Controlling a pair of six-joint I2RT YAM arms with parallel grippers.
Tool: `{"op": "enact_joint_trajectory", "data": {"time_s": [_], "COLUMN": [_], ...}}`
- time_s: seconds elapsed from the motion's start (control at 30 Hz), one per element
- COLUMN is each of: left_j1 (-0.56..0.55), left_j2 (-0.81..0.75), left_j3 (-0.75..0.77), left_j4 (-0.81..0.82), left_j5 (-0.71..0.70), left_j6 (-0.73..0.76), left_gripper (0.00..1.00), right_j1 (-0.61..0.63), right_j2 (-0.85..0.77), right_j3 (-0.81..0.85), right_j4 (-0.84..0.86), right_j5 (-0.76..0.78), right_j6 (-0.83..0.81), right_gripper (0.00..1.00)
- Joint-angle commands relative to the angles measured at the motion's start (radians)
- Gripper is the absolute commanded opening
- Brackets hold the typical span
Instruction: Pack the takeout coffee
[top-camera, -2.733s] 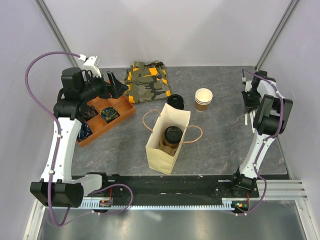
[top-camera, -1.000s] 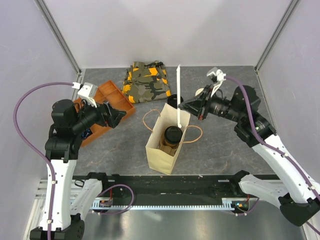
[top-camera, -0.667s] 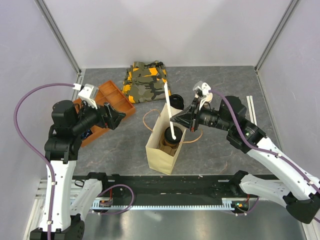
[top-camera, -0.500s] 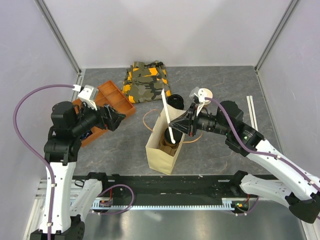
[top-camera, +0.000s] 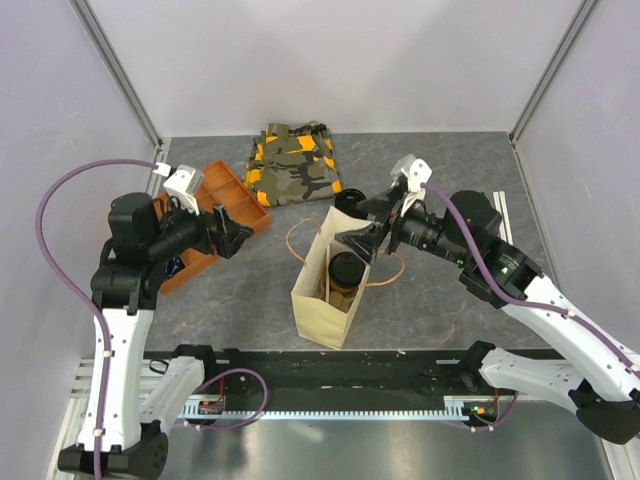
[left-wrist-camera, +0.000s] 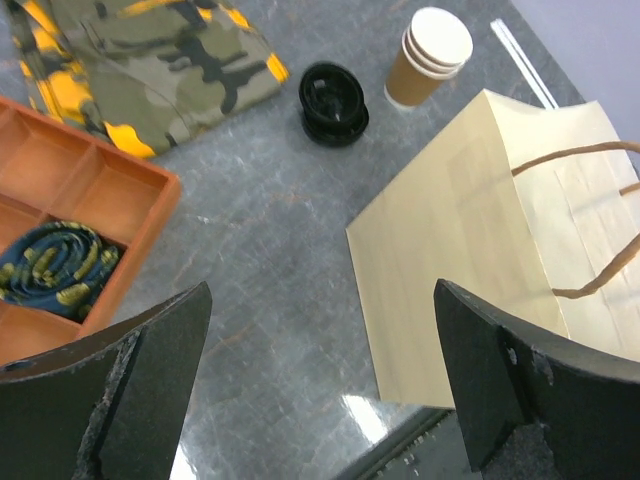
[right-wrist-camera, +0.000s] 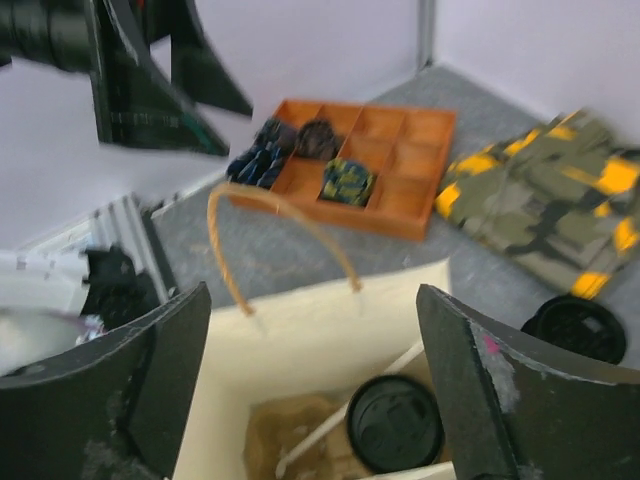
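The takeout coffee sits inside the paper bag beside a white stick, the right gripper and the left gripper are wide open and empty, so the packing seems done.

Materials and finish, bench surface and contents.

Takeout coffee: brown paper cup, black plastic lid with a slight sheen. Bag: cream paper, matt, smooth, creased at the folds; handles of brown twisted cord. Table: grey mottled stone-look top, smooth, faintly glossy where light reflects. Tray: orange, matt; material not determinable. Cloth: camouflage fabric, matt, rumpled. Stacked cups: tan paper, white inside. Loose lid: black plastic, glossy. Left gripper and right gripper fingers: black plastic, matt, grainy at the edges. Front rail: bare metal, brushed.
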Motion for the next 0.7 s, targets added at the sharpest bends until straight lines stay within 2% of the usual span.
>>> {"op": "enact_joint_trajectory", "data": {"time_s": [0.0,0.17,0.27,0.33,0.47,0.67], "left_j1": [0.003,0.005,0.005,0.005,0.005,0.005], "left_j2": [0.091,0.324,0.443,0.513,0.73,0.872], "left_j3": [0.109,0.298,0.395,0.468,0.611,0.705], "left_j4": [-0.1,-0.263,-0.303,-0.326,-0.402,-0.384], "left_j5": [0.033,-0.013,-0.039,-0.101,-0.124,-0.144], "left_j6": [0.084,0.121,0.108,0.086,0.103,0.129], "left_gripper": [1.0,1.0,1.0,1.0,1.0,1.0], "right_j1": [-0.021,-0.169,-0.352,-0.421,-0.622,-0.83], "right_j2": [0.025,0.108,0.177,0.214,0.297,0.398], "right_j3": [0.157,0.287,0.368,0.39,0.39,0.326], "right_j4": [-0.032,-0.169,-0.265,-0.299,-0.431,-0.468], "right_j5": [0.158,0.237,0.209,0.185,0.143,0.132], "right_j6": [-0.06,-0.048,-0.01,-0.002,-0.042,-0.144], "right_gripper": [0.98,0.98,0.98,0.98,0.98,0.98]}}
